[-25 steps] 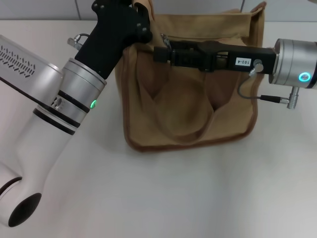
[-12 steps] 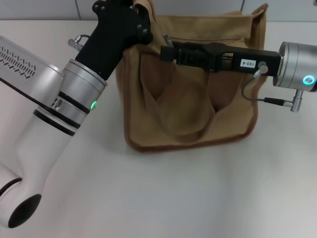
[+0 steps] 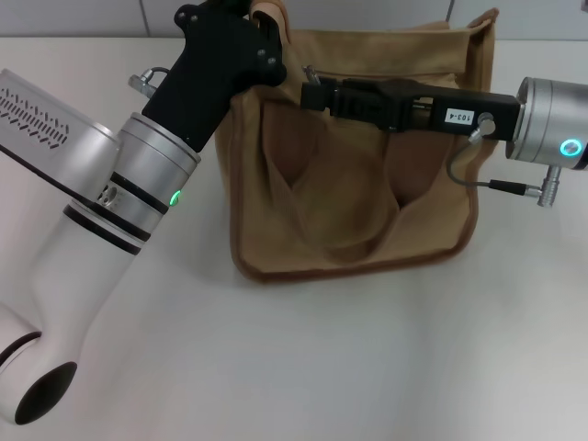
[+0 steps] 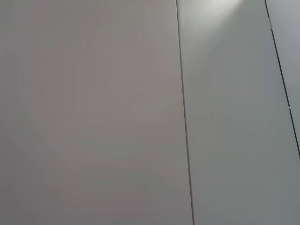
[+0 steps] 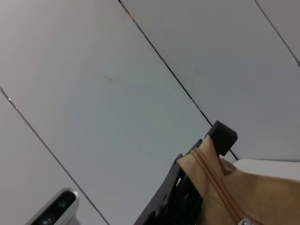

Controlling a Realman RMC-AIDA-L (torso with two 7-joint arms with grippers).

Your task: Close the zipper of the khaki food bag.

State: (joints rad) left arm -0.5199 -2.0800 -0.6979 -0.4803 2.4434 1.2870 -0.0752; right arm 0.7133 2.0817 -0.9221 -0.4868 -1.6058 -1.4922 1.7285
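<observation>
One khaki food bag (image 3: 354, 175) stands on the white table (image 3: 367, 358), its broad side with one drooping flat handle (image 3: 344, 216) facing the head camera, and two arms work at its top edge. The left gripper (image 3: 260, 20) is at the bag's upper left corner, where its black fingers are pinched together on a raised fold of the khaki fabric; the right wrist view shows that same corner (image 5: 206, 166) lifted between dark gripper parts. The right gripper (image 3: 310, 87) reaches in level from the right across the upper part of the bag, its black tip near the left end of the top panel, but whether its fingers are apart or together cannot be told from these views. One zipper (image 5: 220, 190) shows in the right wrist view as a stitched tan line running down from the pinched corner, with a small silver piece (image 5: 243, 222) at the picture's lower edge. The left wrist view shows only plain grey wall panels (image 4: 93, 112). Compared with one second ago, the right gripper has drawn back to the right along the top of the bag, and the left gripper has stayed clamped at the same corner.
</observation>
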